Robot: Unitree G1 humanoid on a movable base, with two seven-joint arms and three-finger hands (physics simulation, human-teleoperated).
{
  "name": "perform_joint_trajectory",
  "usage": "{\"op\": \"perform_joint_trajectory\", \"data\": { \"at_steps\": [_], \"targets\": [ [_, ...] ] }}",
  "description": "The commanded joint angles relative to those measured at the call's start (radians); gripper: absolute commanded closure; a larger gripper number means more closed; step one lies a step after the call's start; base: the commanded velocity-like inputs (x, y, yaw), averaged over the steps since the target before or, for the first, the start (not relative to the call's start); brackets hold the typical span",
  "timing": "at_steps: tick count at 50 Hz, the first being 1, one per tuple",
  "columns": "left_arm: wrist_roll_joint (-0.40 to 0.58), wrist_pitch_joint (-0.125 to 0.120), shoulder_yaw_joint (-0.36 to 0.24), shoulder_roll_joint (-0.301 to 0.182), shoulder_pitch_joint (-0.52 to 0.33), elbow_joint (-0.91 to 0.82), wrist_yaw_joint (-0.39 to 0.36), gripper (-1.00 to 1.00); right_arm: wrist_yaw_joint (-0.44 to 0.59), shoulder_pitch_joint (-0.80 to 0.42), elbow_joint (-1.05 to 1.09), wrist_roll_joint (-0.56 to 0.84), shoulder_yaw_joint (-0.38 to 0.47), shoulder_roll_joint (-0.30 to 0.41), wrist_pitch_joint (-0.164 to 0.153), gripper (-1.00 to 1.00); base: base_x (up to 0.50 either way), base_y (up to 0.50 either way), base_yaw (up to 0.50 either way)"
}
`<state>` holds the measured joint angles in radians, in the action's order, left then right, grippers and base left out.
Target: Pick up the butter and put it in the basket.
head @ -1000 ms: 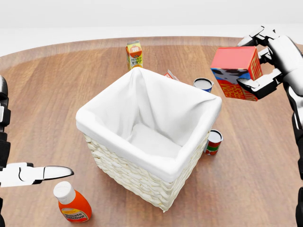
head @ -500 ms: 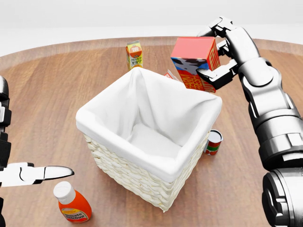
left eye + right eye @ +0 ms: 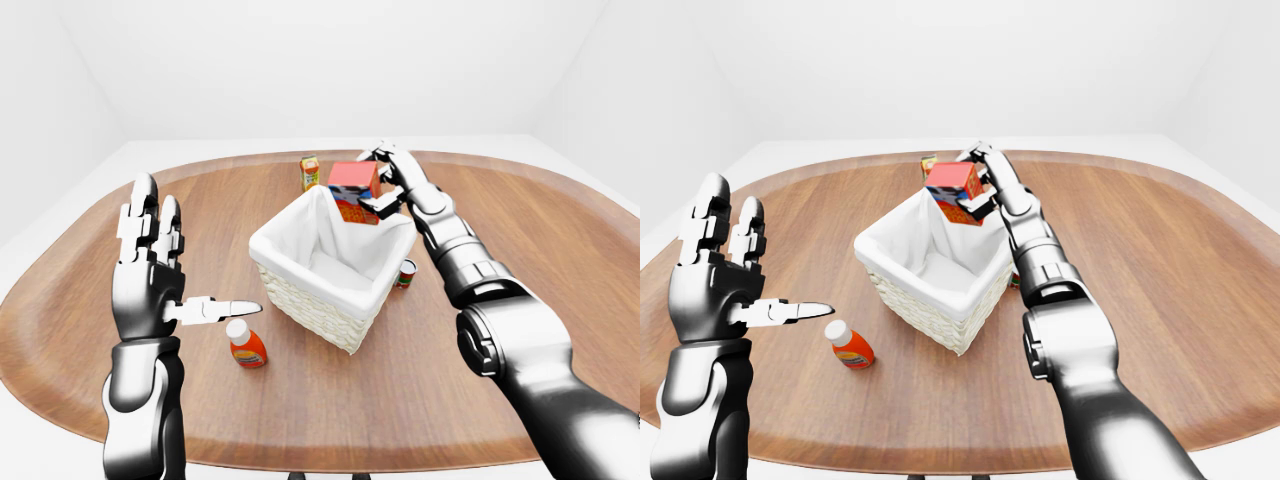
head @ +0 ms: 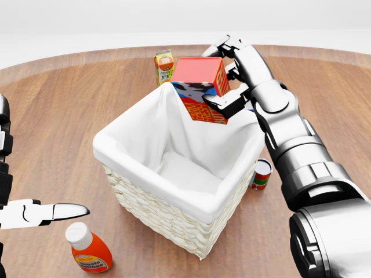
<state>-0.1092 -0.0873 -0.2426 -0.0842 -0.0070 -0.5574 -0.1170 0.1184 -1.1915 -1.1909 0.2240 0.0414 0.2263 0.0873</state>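
Observation:
The butter (image 4: 200,87) is a red box with a black-and-white cow print. My right hand (image 4: 224,74) is shut on it and holds it tilted in the air over the top corner of the basket. The basket (image 4: 151,200) is woven wicker with a white cloth liner, open at the top, and nothing shows inside. It stands in the middle of the round wooden table (image 4: 52,116). My left hand (image 3: 165,285) is open and empty, raised to the left of the basket, fingers spread.
A tomato ketchup bottle (image 4: 87,249) stands at the basket's lower left. An orange juice carton (image 4: 164,65) stands above the basket. A small red can (image 4: 262,174) stands against the basket's right side. White floor surrounds the table.
My right hand has carried the butter leftward, from the right side of the head view to above the basket's top corner. The left hand and the other things have not moved.

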Motion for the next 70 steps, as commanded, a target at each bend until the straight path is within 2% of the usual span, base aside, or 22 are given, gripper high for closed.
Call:
{"op": "perform_joint_trajectory", "data": {
  "at_steps": [1,10,38,70],
  "targets": [
    [-0.001,0.0,0.0,0.001,0.001,0.001,0.0,-1.0,-0.035,-0.023,0.006,-0.019,0.035,-0.05,0.0,1.0,0.0,0.0,0.0],
    [-0.003,0.0,0.0,0.003,0.005,0.003,0.0,-1.0,-0.054,-0.004,-0.016,-0.016,0.025,-0.1,0.0,1.0,0.0,0.0,0.0],
    [-0.01,0.0,-0.007,-0.001,0.007,0.009,-0.002,-1.0,-0.109,0.01,-0.089,-0.007,0.04,-0.167,0.0,1.0,0.0,0.0,0.0],
    [-0.006,0.0,-0.002,0.009,0.026,0.028,-0.005,-1.0,-0.142,0.064,-0.117,-0.002,0.049,-0.202,0.0,1.0,0.0,0.0,0.0]
  ]
}}
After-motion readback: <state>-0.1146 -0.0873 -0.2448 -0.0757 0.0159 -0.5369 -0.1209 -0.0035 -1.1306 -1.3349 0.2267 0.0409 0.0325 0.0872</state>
